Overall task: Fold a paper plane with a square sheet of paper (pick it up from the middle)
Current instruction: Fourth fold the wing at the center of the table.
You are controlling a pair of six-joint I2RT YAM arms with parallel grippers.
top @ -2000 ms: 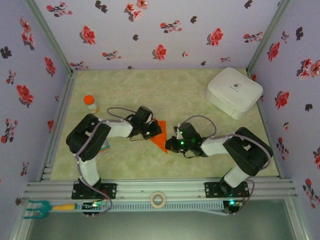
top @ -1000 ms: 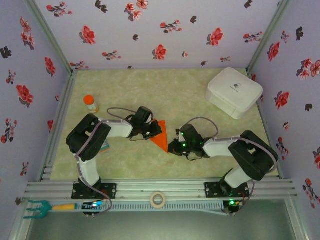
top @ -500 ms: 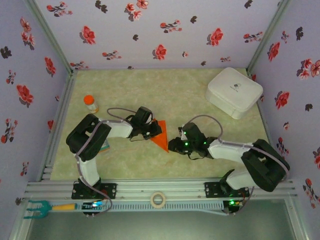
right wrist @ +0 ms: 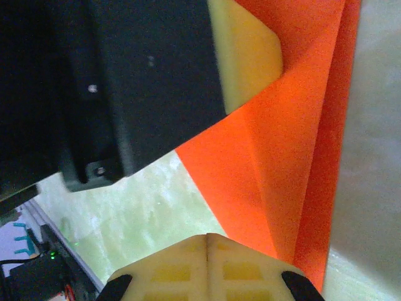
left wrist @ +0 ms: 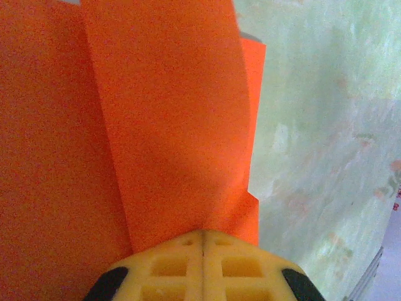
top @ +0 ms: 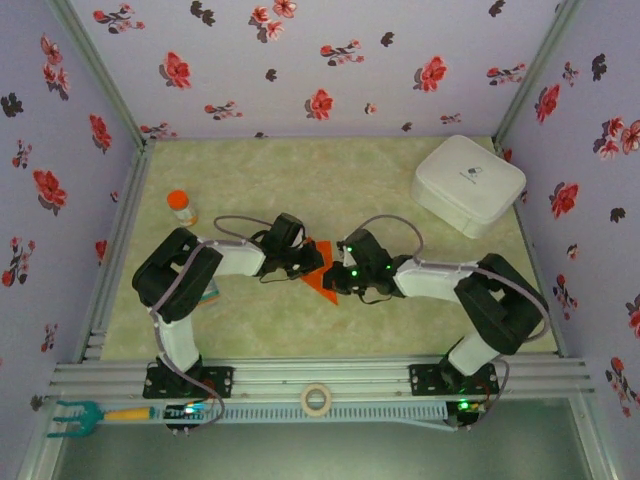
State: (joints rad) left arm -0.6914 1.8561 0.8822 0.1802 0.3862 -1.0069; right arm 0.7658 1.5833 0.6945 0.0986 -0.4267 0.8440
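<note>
While the left gripper [left wrist: 202,235] is clamping the half-folded orange paper [left wrist: 169,113] in the middle of the table [top: 330,190], the right gripper [right wrist: 207,238] is sitting clenched at its edge, pinching or merely pressing I cannot tell. A crease is seemingly being set; the next move is calling for an even press along it

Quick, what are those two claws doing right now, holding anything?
Left end effector: closed, pinching the folded orange paper.
Right end effector: closed at the paper's edge; whether it grips cannot be told.
</note>
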